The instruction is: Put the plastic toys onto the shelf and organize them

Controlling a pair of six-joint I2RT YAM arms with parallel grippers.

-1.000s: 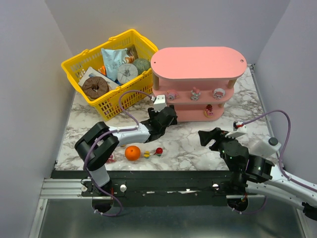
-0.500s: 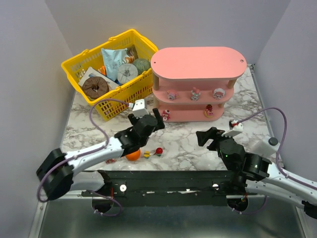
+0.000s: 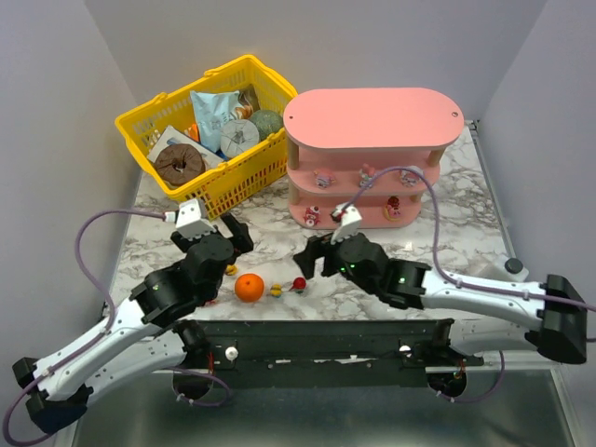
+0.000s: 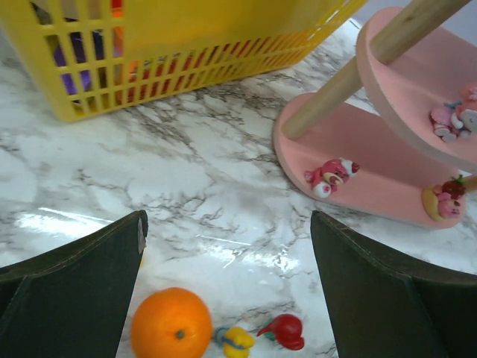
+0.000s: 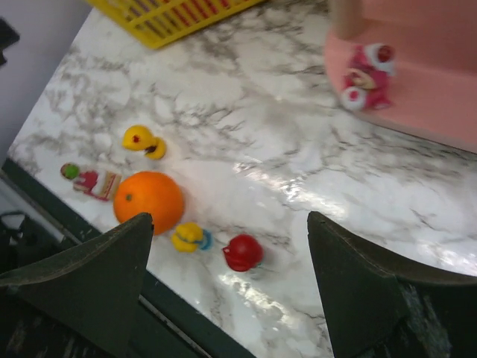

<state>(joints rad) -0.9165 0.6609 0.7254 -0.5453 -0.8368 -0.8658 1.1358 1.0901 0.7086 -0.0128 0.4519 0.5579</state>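
Glossy marbled table, matt pink shelf

We saw bright, even light, with white glare on the glossy worktop in both wrist views. The right wrist picture was slightly blurred, shadows faint.

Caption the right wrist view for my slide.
Open right fingers hover over a red toy and a yellow toy beside the orange ball; a pink toy sits on the shelf.

The left arm at 7 o'clock and the right arm at 4 o'clock share white links and bulky black joints; a purple cable loops along each; the left tool and right tool are matte black, broad-fingered
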